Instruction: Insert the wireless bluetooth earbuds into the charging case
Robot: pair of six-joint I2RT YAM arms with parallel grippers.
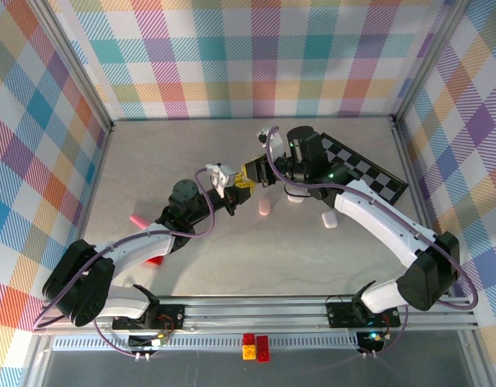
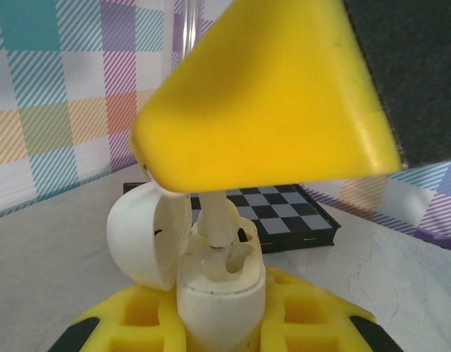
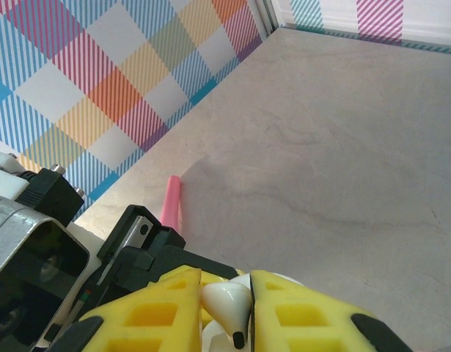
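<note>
My left gripper (image 1: pixel 241 190) (image 2: pixel 221 317) is shut on a white charging case (image 2: pixel 221 290), held upright with its lid (image 2: pixel 148 235) swung open to the left. My right gripper (image 1: pixel 256 172) (image 3: pixel 229 308) is shut on one white earbud (image 3: pixel 228 301), pinched between its yellow pads. In the left wrist view a yellow pad of the right gripper (image 2: pixel 269 95) hangs right above the case. The earbud's stem (image 2: pixel 214 220) points down into the case's left socket. The right socket looks empty.
A pink oval case (image 1: pixel 264 209) and two white cases (image 1: pixel 296 196) (image 1: pixel 330 219) lie on the table below the grippers. A black chessboard (image 1: pixel 368 169) (image 2: pixel 284 213) lies at the back right. A pink stick (image 1: pixel 139 219) (image 3: pixel 170 202) rests at the left. Bricks (image 1: pixel 256 347) sit on the front rail.
</note>
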